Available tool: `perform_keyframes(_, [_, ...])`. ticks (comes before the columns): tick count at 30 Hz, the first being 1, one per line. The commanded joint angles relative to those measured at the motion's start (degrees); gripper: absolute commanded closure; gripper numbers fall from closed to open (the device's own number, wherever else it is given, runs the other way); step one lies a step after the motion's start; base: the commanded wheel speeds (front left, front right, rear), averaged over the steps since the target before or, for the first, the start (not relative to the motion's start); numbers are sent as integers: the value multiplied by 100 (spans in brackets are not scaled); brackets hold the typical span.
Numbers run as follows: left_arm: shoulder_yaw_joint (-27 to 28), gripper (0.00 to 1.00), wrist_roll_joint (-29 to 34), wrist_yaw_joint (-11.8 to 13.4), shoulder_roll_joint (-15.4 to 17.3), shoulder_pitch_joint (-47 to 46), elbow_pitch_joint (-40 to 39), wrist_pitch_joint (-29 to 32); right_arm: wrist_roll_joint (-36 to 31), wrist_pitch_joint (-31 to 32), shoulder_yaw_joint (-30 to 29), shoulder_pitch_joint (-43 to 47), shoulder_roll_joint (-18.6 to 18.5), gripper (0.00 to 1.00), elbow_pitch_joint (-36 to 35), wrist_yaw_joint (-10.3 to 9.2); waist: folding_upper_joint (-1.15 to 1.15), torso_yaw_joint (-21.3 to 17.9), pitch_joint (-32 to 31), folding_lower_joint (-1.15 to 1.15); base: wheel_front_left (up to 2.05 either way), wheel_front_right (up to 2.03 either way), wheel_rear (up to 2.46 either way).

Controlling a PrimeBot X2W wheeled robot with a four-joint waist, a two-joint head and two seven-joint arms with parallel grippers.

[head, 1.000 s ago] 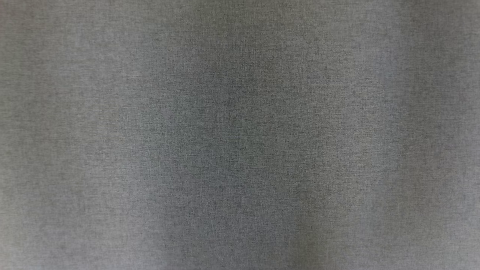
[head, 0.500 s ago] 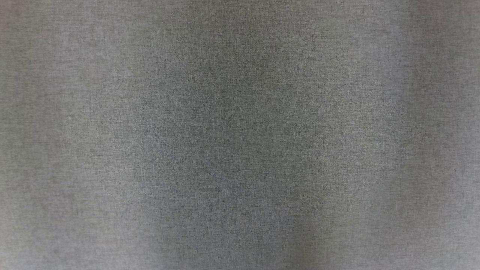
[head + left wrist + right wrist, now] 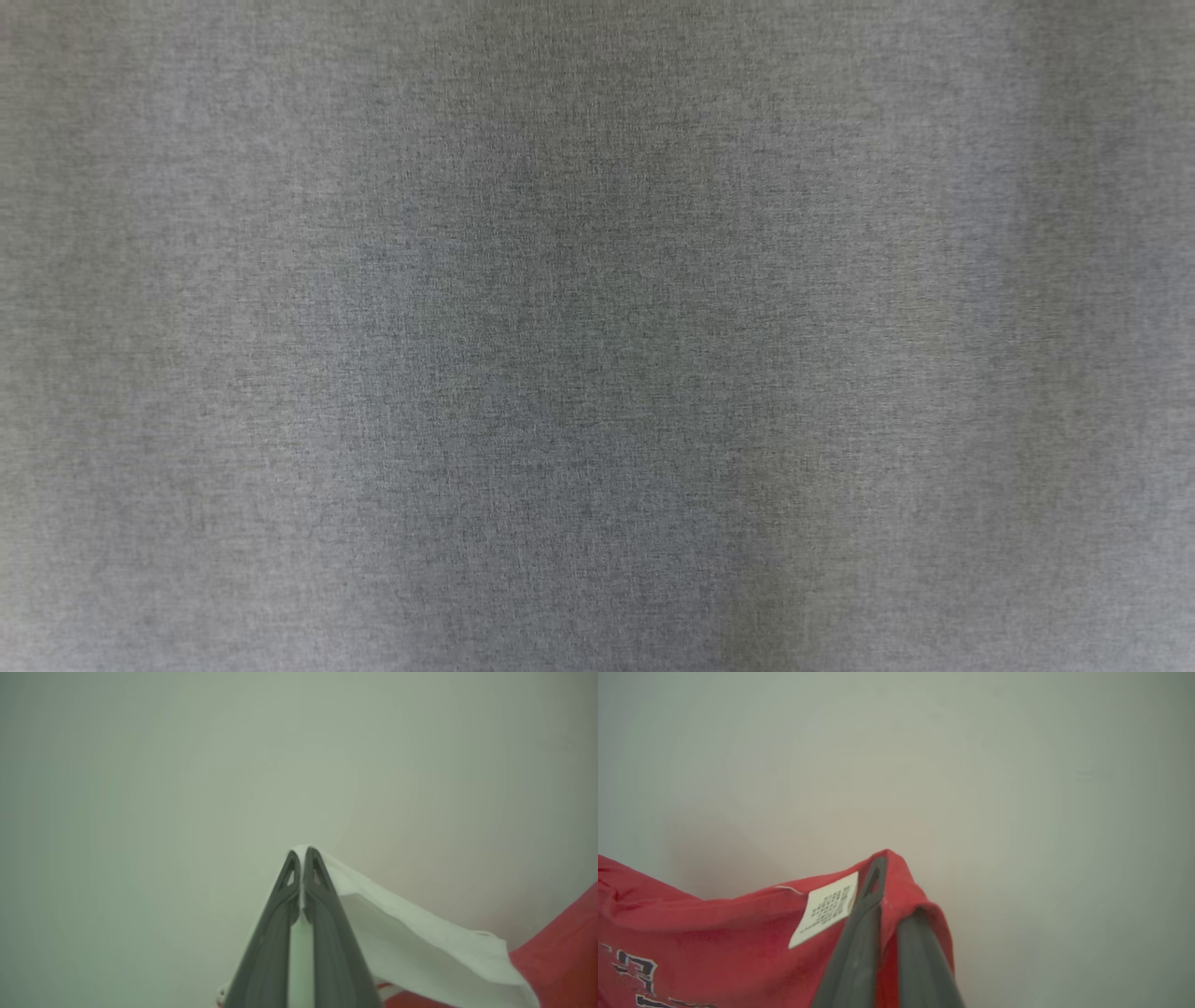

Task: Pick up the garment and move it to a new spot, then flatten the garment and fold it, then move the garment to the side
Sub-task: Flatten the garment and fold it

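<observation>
Garment [image 3: 714,933] pinched inside left jaws and right jaws.

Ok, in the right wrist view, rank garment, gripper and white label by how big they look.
Largest to smallest:
red garment, running off the frame
right gripper, though its nearness to the camera inflates it
white label, clearly smallest

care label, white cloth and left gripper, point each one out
care label [image 3: 825,914]: right wrist view, middle of the printed white tag.
white cloth [image 3: 411,947]: left wrist view, middle of the draped fold.
left gripper [image 3: 302,851]: left wrist view, between its closed fingertips.
</observation>
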Motion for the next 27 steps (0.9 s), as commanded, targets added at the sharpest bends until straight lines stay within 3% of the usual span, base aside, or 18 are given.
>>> perform_keyframes(1, [-31,100,-33,14,-2,182,-35,-27,46,-28,37,151,-45,100,-35,-16,0,0,-68,0,0,0,0])
perform_keyframes(8, [95,100,-258,17,237,1516,-614,-168,567,-328,322,1333,-194,100,-541,-16,0,-70,-598,0,0,0,0])
perform_keyframes(12, [521,100,-247,243,364,2563,-1400,-168,830,-513,508,2194,-288,100,-942,-16,0,-97,-1026,0,0,0,0])
perform_keyframes(20, [1253,100,-120,1039,793,5163,-3568,-171,1099,-769,802,4026,-581,100,-1869,-16,0,-170,-1869,0,0,0,0])
perform_keyframes(27, [1814,100,-169,2016,1160,7494,-5552,-172,1158,-864,769,5571,-908,100,-2667,-16,0,-201,-2331,0,0,0,0])
